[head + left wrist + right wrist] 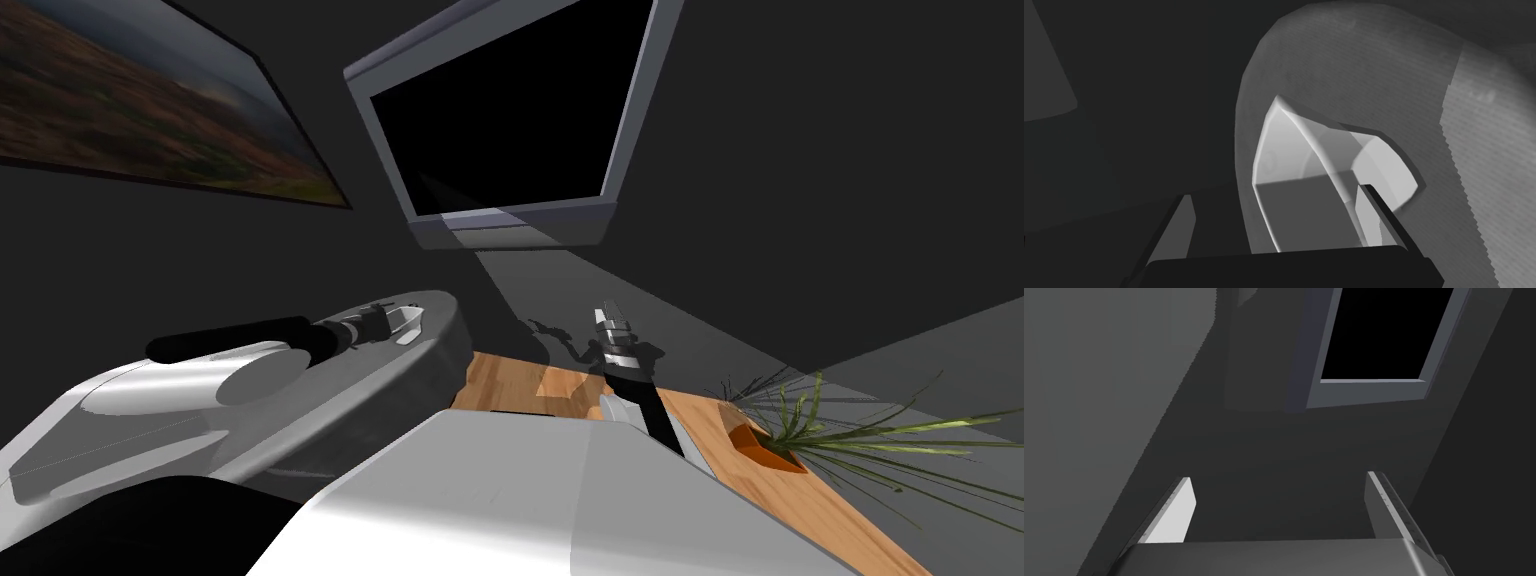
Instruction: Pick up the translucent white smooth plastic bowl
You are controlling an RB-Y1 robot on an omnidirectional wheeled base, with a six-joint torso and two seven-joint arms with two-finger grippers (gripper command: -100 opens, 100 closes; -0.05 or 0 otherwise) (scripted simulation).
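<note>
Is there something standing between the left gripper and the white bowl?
Nothing visible does. The left gripper is open right at the bowl, which lies on a grey rounded surface. One finger overlaps the bowl's edge.

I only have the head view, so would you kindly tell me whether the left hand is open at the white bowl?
Observer: Yes. The left wrist view shows the left hand open, not yet closed on anything.
Operator: Thank you. Where does the bowl sit relative to it?
Observer: The bowl lies just ahead on a light grey surface. One finger overlaps its rim, and the other stands clear of it.
Operator: And the right hand, if I may ask?
Observer: The right wrist view shows the right hand open too, with nothing between its fingers.
</note>
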